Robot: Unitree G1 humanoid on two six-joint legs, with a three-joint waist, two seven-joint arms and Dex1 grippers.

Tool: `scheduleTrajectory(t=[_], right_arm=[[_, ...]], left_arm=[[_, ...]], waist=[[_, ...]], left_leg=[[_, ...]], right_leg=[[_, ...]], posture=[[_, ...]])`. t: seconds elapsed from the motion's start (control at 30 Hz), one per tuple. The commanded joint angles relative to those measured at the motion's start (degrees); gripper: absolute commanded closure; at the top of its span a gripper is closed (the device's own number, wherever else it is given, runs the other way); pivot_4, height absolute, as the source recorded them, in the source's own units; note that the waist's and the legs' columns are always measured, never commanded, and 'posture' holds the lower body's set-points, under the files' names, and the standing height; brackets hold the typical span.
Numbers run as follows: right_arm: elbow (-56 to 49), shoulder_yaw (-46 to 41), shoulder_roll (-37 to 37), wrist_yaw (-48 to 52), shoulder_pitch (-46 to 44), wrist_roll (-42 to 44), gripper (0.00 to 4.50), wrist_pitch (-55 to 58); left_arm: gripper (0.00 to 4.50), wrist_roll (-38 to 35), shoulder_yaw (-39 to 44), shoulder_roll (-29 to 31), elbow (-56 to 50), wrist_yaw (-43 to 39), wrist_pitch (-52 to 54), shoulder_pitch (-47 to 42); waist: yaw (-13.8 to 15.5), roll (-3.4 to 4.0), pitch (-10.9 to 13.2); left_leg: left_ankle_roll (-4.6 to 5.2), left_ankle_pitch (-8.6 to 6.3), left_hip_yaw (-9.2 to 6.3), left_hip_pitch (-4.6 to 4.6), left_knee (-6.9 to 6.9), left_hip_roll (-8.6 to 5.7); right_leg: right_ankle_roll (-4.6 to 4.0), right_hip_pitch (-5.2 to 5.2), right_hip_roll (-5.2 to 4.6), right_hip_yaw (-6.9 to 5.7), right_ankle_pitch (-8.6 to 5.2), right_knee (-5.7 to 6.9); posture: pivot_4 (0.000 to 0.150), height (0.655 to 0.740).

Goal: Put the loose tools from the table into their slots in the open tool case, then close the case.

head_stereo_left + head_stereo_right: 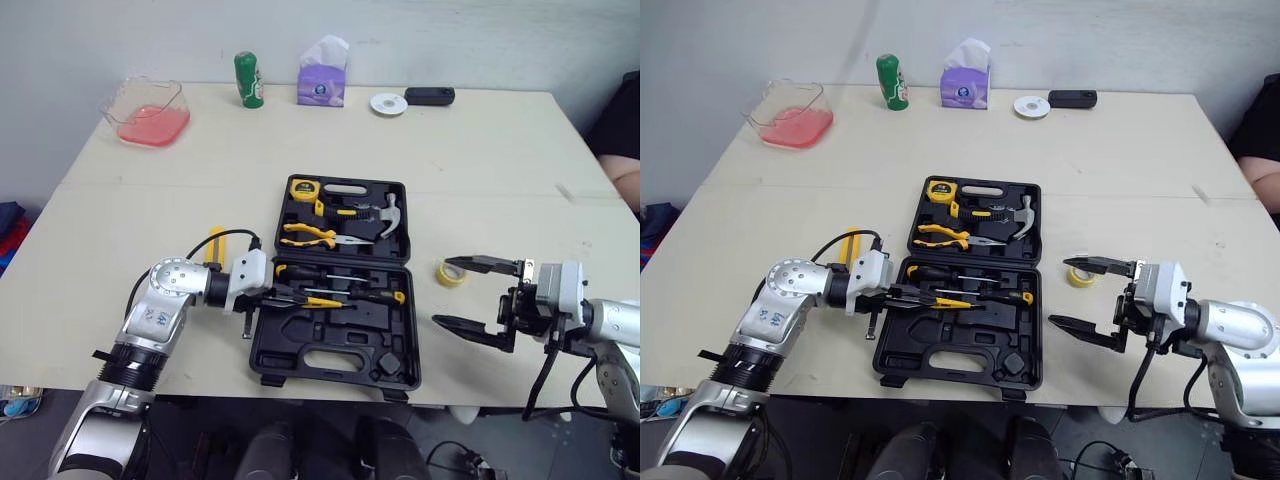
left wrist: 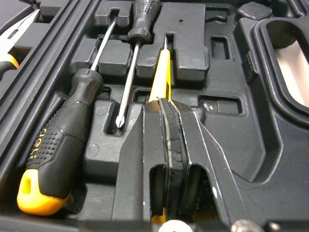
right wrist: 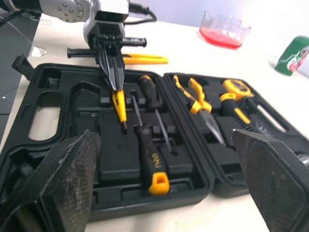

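- Tabletop (image 1: 480, 160): a yellow tool (image 1: 215, 243) lies loose at 9 o'clock of the open case (image 1: 330, 350), and a tape roll (image 1: 452, 272) at 3 o'clock.
- Clamped shut, the left end effector (image 1: 280, 294) grips the yellow screwdriver (image 1: 322, 301) over the case's near half. Line it up with its groove and press it flat before releasing.
- Spread wide and empty, the right end effector (image 1: 441, 291) has the tape roll at its 9 o'clock.

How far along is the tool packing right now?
Done: tape measure, pliers, hammer and two screwdrivers sit in the tool case. In hand: the left gripper is shut on a yellow screwdriver at a slot. Left: a yellow tool and a tape roll lie on the table beside the open case; the right gripper is open.
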Motion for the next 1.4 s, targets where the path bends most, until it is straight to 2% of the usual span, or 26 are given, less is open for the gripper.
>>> scheduleTrajectory(t=[0.03, 0.53, 0.73, 0.9, 1.03, 1.17, 1.3, 1.4], right_arm=[[-2.04, -1.71, -0.20, -0.54, 0.26, 1.29, 0.00, 0.19], [-3.39, -2.78, -0.51, -1.39, 3.08, 1.18, 0.00, 0.40], [-2.24, -2.54, 0.17, -2.35, 3.48, 0.44, 0.00, -0.38], [0.08, -4.80, -1.17, -2.47, 2.90, -0.14, 0.00, -1.47], [3.21, -8.54, -3.01, -0.76, 4.16, -0.65, 0.00, -3.30], [9.79, -13.47, -4.83, -0.84, 4.73, -2.10, 0.00, -6.46], [20.90, -17.35, -7.16, -0.22, 3.89, -4.25, 0.00, -11.41], [29.78, -19.29, -9.66, -0.58, 3.32, -7.20, 0.00, -16.46]], left_arm=[[4.46, 1.56, -0.81, -0.82, 3.42, 0.94, -1.74, -0.40], [4.46, 5.24, -6.35, -0.68, 3.66, 1.03, 2.92, 0.31], [4.46, 7.22, -7.18, 0.25, 4.00, 1.34, -0.41, 1.36], [4.46, -3.88, 2.10, -2.27, -1.06, 1.10, -2.67, 0.93], [4.46, -8.49, 7.65, 2.13, -5.54, -1.03, -1.66, 2.55], [4.46, -12.47, 17.81, 7.39, -7.43, 4.01, 2.51, 6.09], [3.28, -12.76, 27.26, 11.19, -7.63, 10.33, 5.04, 12.14], [1.80, -11.86, 34.81, 13.10, -5.94, 14.25, 3.52, 18.51]], waist=[[0.01, 0.00, 0.00], [0.09, 0.04, -0.05], [0.04, 0.20, -0.18], [0.04, 0.28, -0.21], [-0.03, 0.19, -0.15], [-0.29, 0.22, -0.14], [-0.36, 0.22, -0.14], [-0.37, 0.22, -0.13]], left_leg=[[0.00, 0.00, 0.00, 0.01, 0.00, 0.00], [0.02, -0.03, -0.01, 0.21, -0.03, -0.01], [0.02, -0.05, -0.01, 0.26, -0.03, -0.01], [0.03, -0.06, 0.00, 0.19, -0.03, 0.00], [0.03, -0.06, -0.02, 0.04, -0.01, 0.00], [0.03, -0.06, 0.01, 0.08, -0.03, 0.03], [0.03, -0.06, 0.03, 0.14, -0.07, 0.04], [0.01, -0.08, 0.05, 0.14, -0.12, 0.05]], right_leg=[[0.00, 0.00, 0.00, 0.00, 0.00, 0.01], [0.00, 0.21, -0.04, 0.01, 0.00, -0.03], [0.00, 0.25, -0.05, 0.02, 0.00, -0.05], [0.00, 0.17, -0.09, 0.04, 0.00, -0.05], [0.00, 0.05, -0.07, 0.00, 0.00, -0.06], [0.00, 0.06, -0.06, 0.02, 0.00, -0.06], [0.00, 0.08, -0.11, 0.05, 0.00, -0.07], [0.00, 0.07, -0.16, 0.07, 0.00, -0.12]], posture=[[0.150, 0.7400], [0.150, 0.7400], [0.150, 0.7400], [0.150, 0.7400], [0.150, 0.7400], [0.150, 0.7400], [0.150, 0.7400], [0.150, 0.7400]])
